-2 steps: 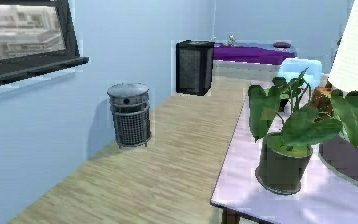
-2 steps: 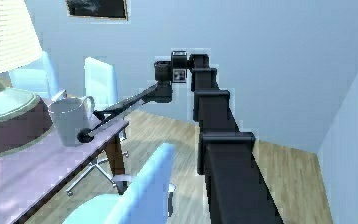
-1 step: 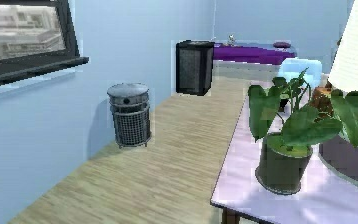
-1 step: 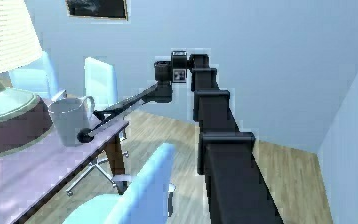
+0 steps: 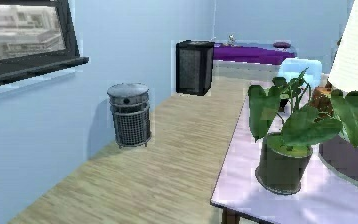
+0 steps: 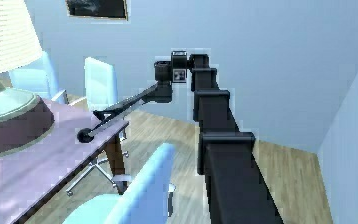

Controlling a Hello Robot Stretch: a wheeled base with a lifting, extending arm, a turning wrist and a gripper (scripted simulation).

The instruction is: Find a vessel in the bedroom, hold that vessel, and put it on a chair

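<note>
Forward view: bench [image 5: 287, 208] runs down the right side. On it sits a dark pot [image 5: 284, 168] holding a broad-leaved green plant [image 5: 305, 112]. It's the closest shape to a vessel, but I can't confirm it's the one. Lamp base [image 5: 349, 160] is just right of the pot, shade [image 5: 353, 55] above. Pale blue chair [image 5: 302, 72] at the bench's far end. Mesh bin [image 5: 129, 115] stands by the left wall, contents not visible. Black cabinet [image 5: 195, 67] farther on, purple bed [image 5: 249, 52] behind it.

Arm side view: arm [image 6: 225, 140] reaches out and the fingers [image 6: 99, 122] slant down to the bench edge. Can't tell their spread, or whether they hold anything. Left of the fingers: lamp base and shade. Beyond the fingers: far chair [image 6: 102, 80] and second chair [image 6: 35, 75]. Nearer than the fingers: near chair [image 6: 147, 190]. Black marks on the white squares [image 6: 187, 60] aren't legible. Framed picture [image 6: 97, 8] on the wall above.
</note>
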